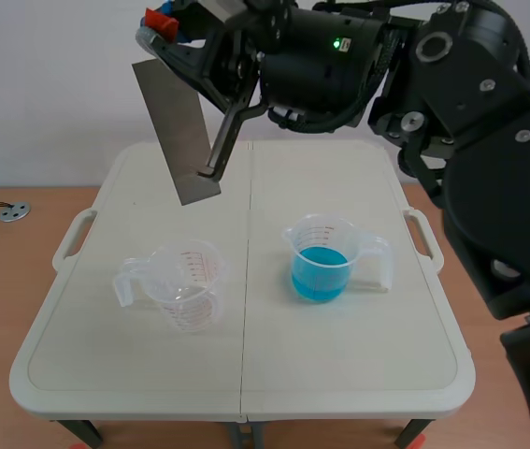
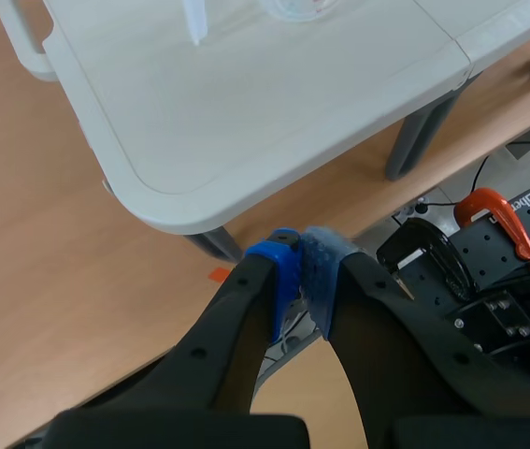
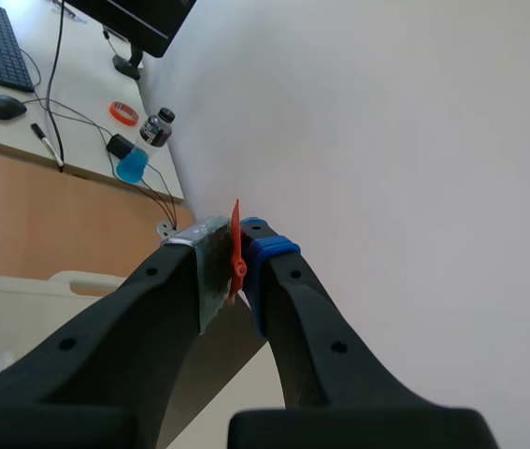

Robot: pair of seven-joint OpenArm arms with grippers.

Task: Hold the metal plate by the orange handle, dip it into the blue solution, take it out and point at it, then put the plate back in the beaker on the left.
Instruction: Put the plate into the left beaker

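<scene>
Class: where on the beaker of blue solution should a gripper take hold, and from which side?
Probably the handle, from the right: it juts out on the beaker's right side, clear of the solution, while the spout faces left.

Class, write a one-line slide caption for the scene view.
Right gripper holds the metal plate by its orange handle, raised above the table.

Matt metal plate [image 1: 177, 131], clear plastic beaker [image 1: 188, 285]
</scene>
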